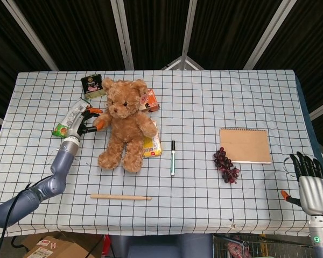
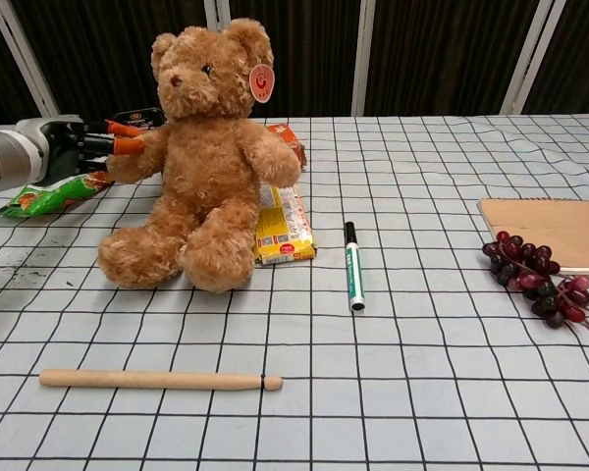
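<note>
A brown teddy bear sits upright on the checked tablecloth, left of centre, with a round tag by its ear. My left hand reaches in from the left and pinches the bear's outstretched paw between its orange-tipped fingers. At the table's near right corner, off its edge, my right hand hangs with fingers spread and holds nothing; the chest view does not show it.
A green snack packet lies under the left hand, a black tin behind it. A yellow packet and an orange box flank the bear. Marker, grapes, notebook, wooden stick lie further out.
</note>
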`<state>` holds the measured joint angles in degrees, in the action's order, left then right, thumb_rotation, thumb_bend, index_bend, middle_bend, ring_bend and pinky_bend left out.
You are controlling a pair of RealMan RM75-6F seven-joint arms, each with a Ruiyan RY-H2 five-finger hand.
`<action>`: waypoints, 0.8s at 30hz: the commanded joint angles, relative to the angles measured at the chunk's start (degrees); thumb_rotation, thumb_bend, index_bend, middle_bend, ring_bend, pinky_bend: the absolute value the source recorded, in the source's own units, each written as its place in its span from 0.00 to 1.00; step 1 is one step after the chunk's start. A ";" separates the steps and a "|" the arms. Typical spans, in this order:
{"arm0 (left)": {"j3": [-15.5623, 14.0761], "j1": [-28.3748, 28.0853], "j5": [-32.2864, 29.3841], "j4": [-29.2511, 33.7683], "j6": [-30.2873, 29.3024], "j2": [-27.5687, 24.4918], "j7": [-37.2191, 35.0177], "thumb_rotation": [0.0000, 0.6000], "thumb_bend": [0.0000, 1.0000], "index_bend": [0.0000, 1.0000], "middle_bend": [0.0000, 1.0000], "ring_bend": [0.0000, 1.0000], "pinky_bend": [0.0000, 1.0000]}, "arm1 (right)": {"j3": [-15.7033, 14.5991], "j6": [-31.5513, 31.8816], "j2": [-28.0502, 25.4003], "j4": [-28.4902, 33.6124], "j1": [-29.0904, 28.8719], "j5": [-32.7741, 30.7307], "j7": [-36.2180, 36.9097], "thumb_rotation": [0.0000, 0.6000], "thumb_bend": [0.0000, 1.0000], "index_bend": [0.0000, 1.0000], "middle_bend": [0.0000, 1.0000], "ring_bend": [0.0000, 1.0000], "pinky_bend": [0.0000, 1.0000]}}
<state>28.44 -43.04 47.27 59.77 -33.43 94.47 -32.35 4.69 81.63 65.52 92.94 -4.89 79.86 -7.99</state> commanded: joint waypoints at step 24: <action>-21.37 39.45 36.07 48.59 -53.84 -31.06 46.02 1.00 0.41 0.23 0.14 0.00 0.00 | -0.20 1.27 -1.29 -0.14 0.67 1.90 4.76 1.00 0.17 0.02 0.00 0.01 0.00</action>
<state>17.94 -21.97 68.82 93.20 -55.38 71.58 -17.15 4.50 82.64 64.37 92.92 -4.30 81.43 -3.62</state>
